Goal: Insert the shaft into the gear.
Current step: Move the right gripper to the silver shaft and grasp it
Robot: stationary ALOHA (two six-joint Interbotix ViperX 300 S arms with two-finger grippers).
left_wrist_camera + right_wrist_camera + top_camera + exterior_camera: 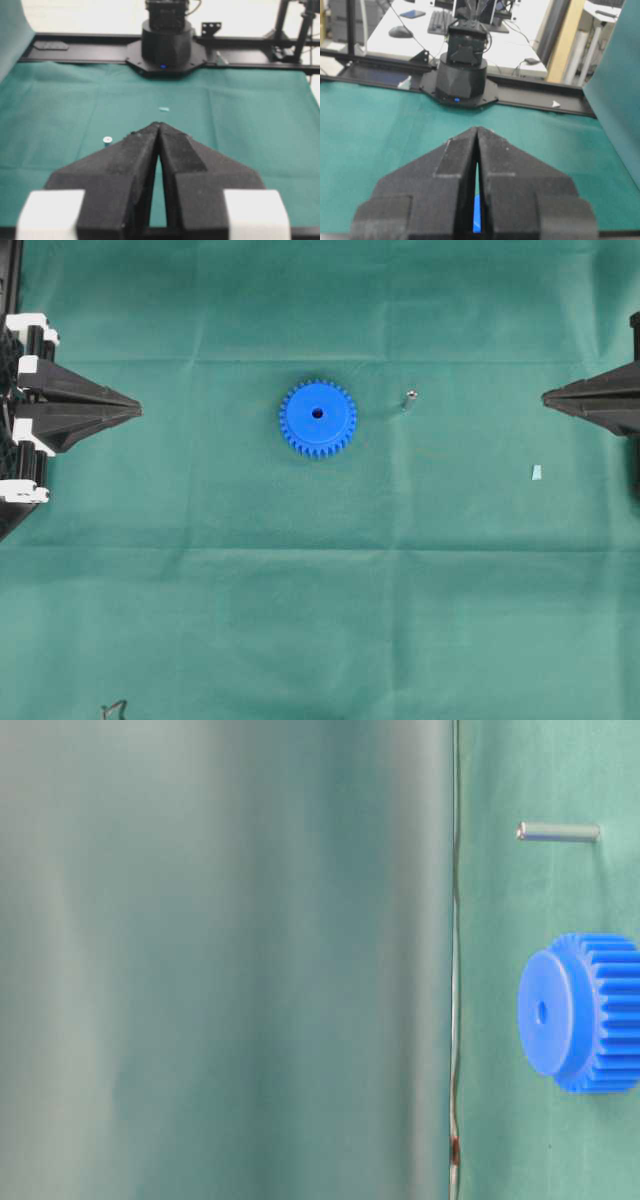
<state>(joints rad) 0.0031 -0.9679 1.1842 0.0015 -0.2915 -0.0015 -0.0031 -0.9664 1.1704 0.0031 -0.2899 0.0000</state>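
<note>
The blue toothed gear (318, 418) lies flat on the green cloth at the table's middle, its dark centre hole facing up; the table-level view has it too (580, 1012). The small silver shaft (409, 398) stands upright a little to the gear's right, apart from it, and also appears as the shaft (558, 832) and the shaft (107, 141). My left gripper (136, 411) rests at the left edge, shut and empty (159, 126). My right gripper (546, 397) waits at the right edge, shut and empty (477, 129). A sliver of the blue gear (477, 212) shows through the slit between its fingers.
A small pale blue scrap (536, 473) lies on the cloth near the right gripper. The opposite arm's black base (165, 47) stands at the far table edge. A green backdrop (220, 960) hangs behind the table.
</note>
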